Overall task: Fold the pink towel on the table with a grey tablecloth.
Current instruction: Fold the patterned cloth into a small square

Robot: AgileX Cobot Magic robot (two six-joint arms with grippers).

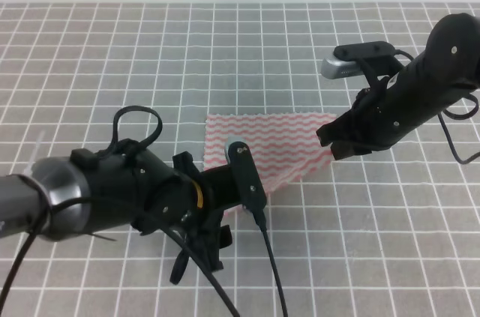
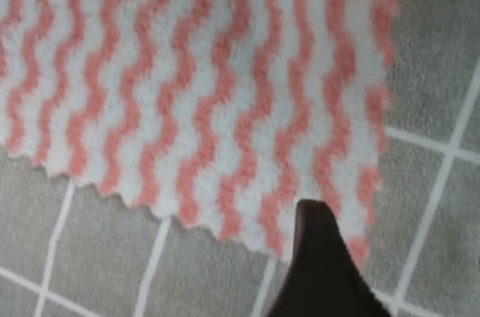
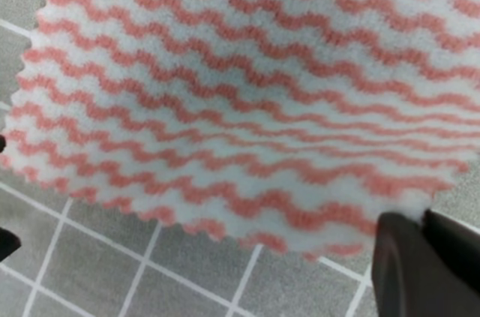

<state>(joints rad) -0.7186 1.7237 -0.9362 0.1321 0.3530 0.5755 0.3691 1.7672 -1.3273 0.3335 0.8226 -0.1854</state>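
Note:
The pink towel lies mid-table on the grey gridded tablecloth. My right gripper is shut on the towel's right corner and holds that side lifted off the cloth. In the right wrist view the towel hangs above the grid, pinched between dark fingers. My left arm reaches to the towel's near left corner, and its wrist body hides the fingertips. In the left wrist view one dark finger overlaps the near edge of the flat towel. No grip shows there.
The tablecloth stretches in all directions around the towel. Black cables trail from the left arm toward the front edge. The right arm's camera mount juts above the towel's right side.

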